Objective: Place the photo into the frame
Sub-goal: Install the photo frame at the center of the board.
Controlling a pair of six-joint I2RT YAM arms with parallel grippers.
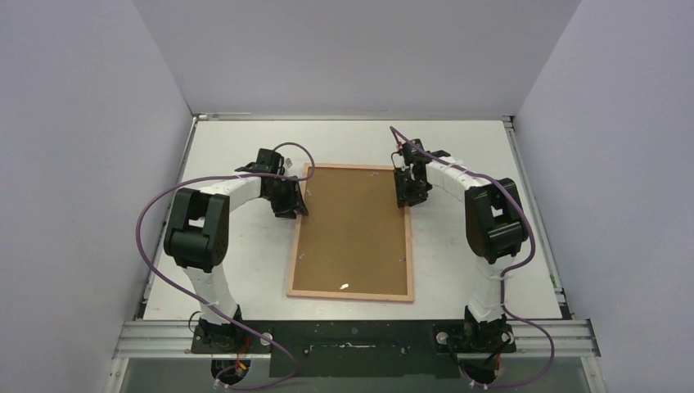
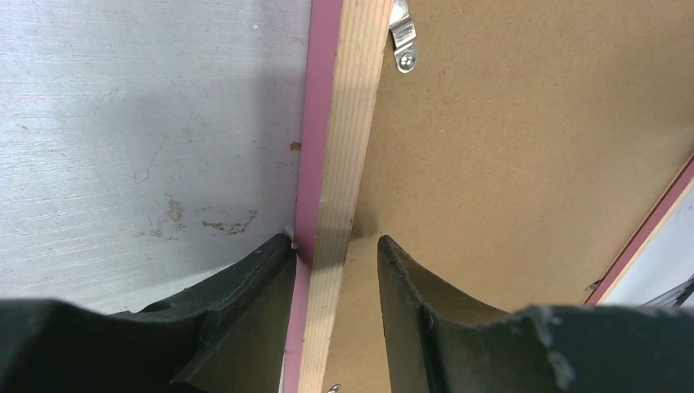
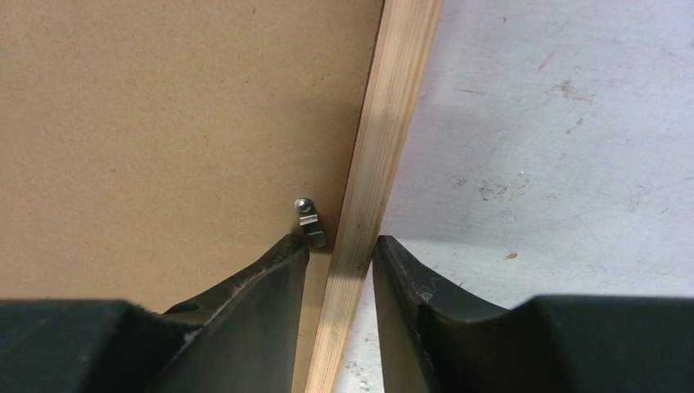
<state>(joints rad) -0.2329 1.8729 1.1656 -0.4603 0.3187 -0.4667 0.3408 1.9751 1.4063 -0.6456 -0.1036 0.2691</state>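
Top external | frame (image 1: 350, 293) back-up on desk (image 1: 245, 270) | left claw (image 1: 298, 203) astride left rail, right claw (image 1: 407, 196) astride right rail | grip on either: cannot tell

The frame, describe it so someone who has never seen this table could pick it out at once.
In the middle of the white table lies one big rectangle, back side up. The frame is the thin border strip running around it, pale wood with a pink outer edge. The brown fibreboard panel it encloses is broad, flat and darker.
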